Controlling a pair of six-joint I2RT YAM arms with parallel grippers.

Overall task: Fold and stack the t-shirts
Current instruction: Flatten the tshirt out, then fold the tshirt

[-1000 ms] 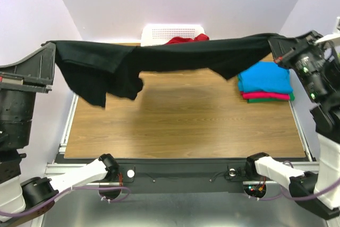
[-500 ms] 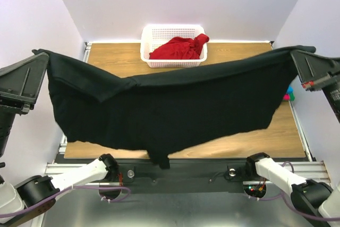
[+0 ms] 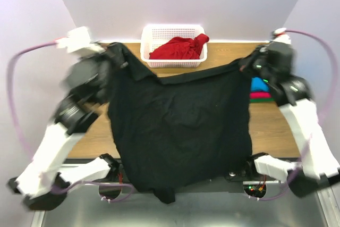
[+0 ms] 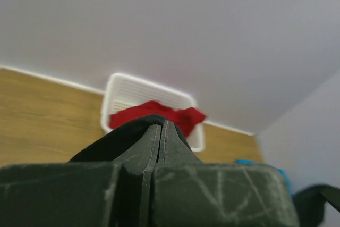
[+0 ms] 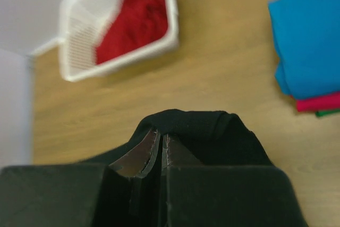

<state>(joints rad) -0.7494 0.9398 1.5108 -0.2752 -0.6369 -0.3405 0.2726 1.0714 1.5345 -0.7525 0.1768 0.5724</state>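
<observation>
The left gripper (image 4: 161, 127) has its two dark, scuffed fingers pressed flat together, pinching a fold of the black t-shirt (image 3: 180, 126). The right gripper (image 5: 161, 135) is likewise clamped tight on another bunched edge. The soft matte cloth hangs between both raised arms as a broad, wrinkled sheet. Its top edge sags and its hem drapes past the near edge of the wood-grain table (image 3: 276, 126). Behind it, a white plastic lattice basket (image 3: 172, 27) holds a crumpled red t-shirt (image 3: 180, 47). On the table at the right lies a folded stack: turquoise-blue t-shirt (image 5: 311, 51) on top, pink-red t-shirt (image 5: 319, 102) beneath, green t-shirt (image 5: 330, 112) lowest.
</observation>
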